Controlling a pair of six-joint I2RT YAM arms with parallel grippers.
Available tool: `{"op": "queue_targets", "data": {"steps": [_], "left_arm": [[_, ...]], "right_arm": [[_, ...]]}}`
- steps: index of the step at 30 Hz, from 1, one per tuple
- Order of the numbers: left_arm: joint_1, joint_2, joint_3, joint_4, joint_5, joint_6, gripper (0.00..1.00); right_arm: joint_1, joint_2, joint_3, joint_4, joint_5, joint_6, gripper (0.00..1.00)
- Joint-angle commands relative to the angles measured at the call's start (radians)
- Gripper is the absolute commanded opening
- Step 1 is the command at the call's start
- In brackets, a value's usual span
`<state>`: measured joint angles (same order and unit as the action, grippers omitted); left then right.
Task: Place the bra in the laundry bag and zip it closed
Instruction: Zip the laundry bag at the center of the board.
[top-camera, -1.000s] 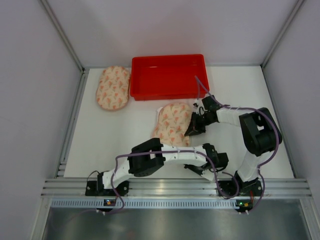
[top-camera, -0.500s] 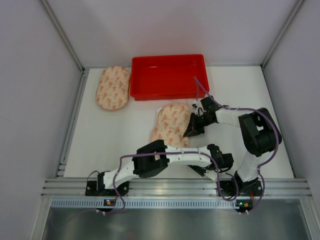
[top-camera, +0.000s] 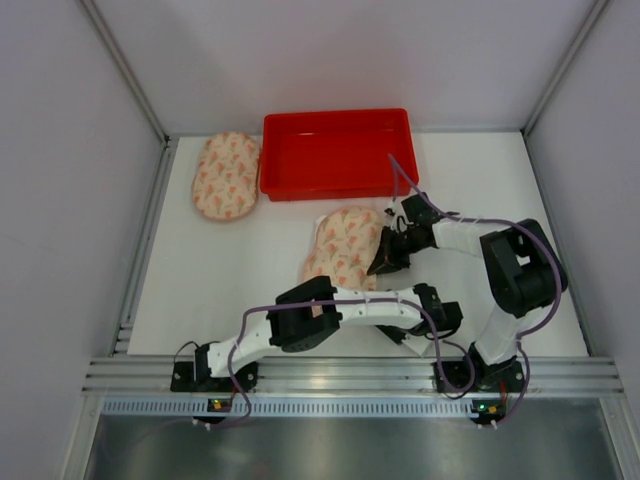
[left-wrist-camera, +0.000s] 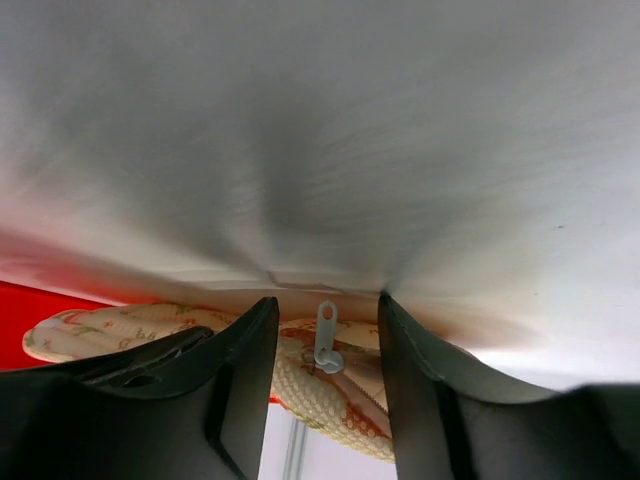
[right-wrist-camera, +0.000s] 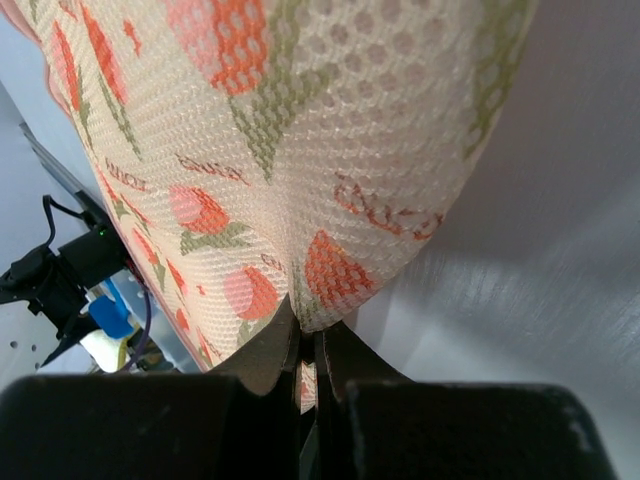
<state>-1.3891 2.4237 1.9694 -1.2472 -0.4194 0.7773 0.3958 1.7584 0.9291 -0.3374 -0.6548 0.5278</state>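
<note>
1. I see the laundry bag (top-camera: 345, 248) at the centre of the overhead frame.
2. It is an oval padded mesh pouch, cream, with a pink-orange flower and green leaf print (right-wrist-camera: 300, 150).
3. Its long axis runs from upper right to lower left, and its right edge is pinched in the right gripper (top-camera: 386, 260).
4. The zipper pull (left-wrist-camera: 325, 338), a small pale tab, hangs at the bag's rim, bottom centre of the left wrist view. I can't tell whether the zip is closed.
</note>
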Motion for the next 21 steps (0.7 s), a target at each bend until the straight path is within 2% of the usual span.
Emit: {"op": "queue_targets", "data": {"steps": [1,3,6,10,11,21], "left_arm": [[0.007,0.087,-0.018,-0.018,0.005,0.033,0.48],[0.007,0.095,-0.011,-0.02,0.007,0.034,0.46],[0.007,0.101,0.002,-0.02,0.016,0.031,0.33],[0.005,0.084,-0.027,-0.021,0.044,0.017,0.03],[0.004,0.078,-0.036,-0.02,0.05,0.011,0.0],[-0.076,-0.043,-0.102,-0.02,0.159,-0.036,0.0]], "right_arm": [[0.021,-0.062,-0.015,0.017,-0.003,0.012,0.0],[0.025,-0.062,-0.016,0.02,-0.011,0.017,0.0],[0.026,-0.062,-0.015,0.023,-0.014,0.015,0.0],[0.025,-0.06,-0.007,0.021,-0.009,0.006,0.0],[0.025,-0.059,-0.003,0.02,-0.003,0.003,0.0],[-0.012,0.027,0.076,-0.011,0.001,-0.08,0.0]]}}
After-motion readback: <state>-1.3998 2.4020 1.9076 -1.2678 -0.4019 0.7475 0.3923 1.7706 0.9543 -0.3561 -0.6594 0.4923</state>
